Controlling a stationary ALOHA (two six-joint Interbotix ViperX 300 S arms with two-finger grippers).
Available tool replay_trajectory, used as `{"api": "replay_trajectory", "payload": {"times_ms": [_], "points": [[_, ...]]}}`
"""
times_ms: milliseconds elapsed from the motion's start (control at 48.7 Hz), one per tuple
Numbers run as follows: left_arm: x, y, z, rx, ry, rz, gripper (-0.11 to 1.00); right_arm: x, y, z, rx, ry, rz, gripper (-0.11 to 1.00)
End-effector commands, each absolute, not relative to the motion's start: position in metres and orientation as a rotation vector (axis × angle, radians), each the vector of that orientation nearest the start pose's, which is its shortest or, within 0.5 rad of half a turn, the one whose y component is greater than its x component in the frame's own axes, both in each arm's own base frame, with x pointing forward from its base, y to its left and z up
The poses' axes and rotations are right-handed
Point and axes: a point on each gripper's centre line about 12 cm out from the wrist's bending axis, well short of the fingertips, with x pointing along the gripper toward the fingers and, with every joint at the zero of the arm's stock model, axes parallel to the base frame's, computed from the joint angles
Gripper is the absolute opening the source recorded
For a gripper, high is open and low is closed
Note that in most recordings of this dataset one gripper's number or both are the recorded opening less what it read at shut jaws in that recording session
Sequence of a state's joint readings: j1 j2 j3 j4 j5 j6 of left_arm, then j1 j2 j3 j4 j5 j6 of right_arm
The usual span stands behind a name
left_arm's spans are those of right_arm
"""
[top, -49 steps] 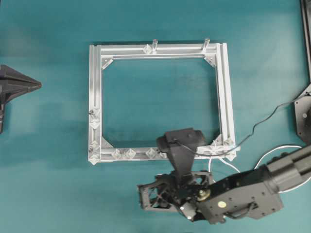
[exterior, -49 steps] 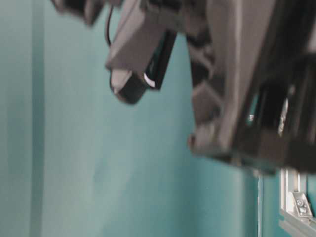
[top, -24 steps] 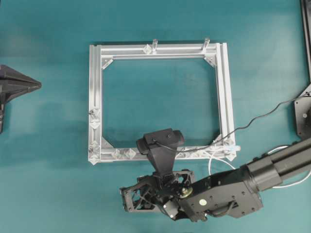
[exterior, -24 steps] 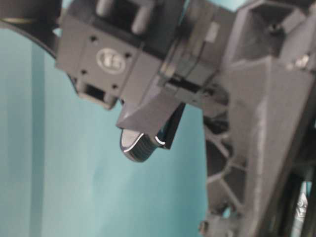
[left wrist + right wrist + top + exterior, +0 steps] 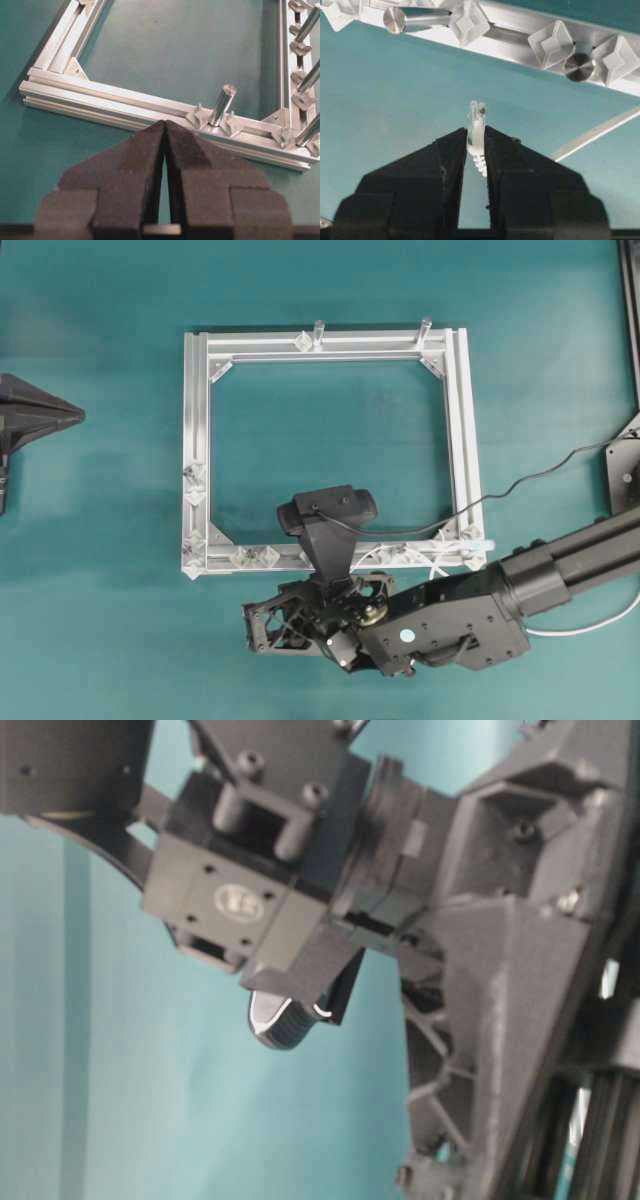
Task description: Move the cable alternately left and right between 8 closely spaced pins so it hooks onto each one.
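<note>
The right gripper [image 5: 475,137] is clamped on the clear plug [image 5: 476,120] at the tip of the cable [image 5: 585,625], holding it just below the near rail of the metal frame [image 5: 200,440]. From the plug the white cable trails away across the teal table [image 5: 100,590]. Several pins [image 5: 551,44] sit along that rail beside diamond-shaped clips [image 5: 415,19]. The left gripper [image 5: 165,131] is closed on nothing, away to the left of the frame.
</note>
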State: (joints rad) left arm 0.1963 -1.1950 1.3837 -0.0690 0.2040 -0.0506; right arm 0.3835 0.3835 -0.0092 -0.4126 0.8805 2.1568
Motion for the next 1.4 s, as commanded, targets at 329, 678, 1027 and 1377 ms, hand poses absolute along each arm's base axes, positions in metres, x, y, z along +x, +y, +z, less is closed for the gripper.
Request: {"api": "replay_trajectory", "payload": {"times_ms": [329,678,1027,1377], "points": [[0.146,0.027,0.197,-0.16,0.364,0.201,0.06,0.473,0.124,0.181,1.282,0.728,-0.96,0.13],[0.146,0.027,0.196,-0.16,0.362,0.203,0.06,0.474,0.11,0.178,1.289,0.717,-0.992,0.13],[0.146,0.027,0.196,-0.16,0.362,0.203,0.06,0.475,0.106,0.178,1.293,0.712,-0.998,0.13],[0.146,0.027,0.196,-0.16,0.361,0.203,0.06,0.473,0.105,0.178,1.285,0.714,-1.014,0.13]]}}
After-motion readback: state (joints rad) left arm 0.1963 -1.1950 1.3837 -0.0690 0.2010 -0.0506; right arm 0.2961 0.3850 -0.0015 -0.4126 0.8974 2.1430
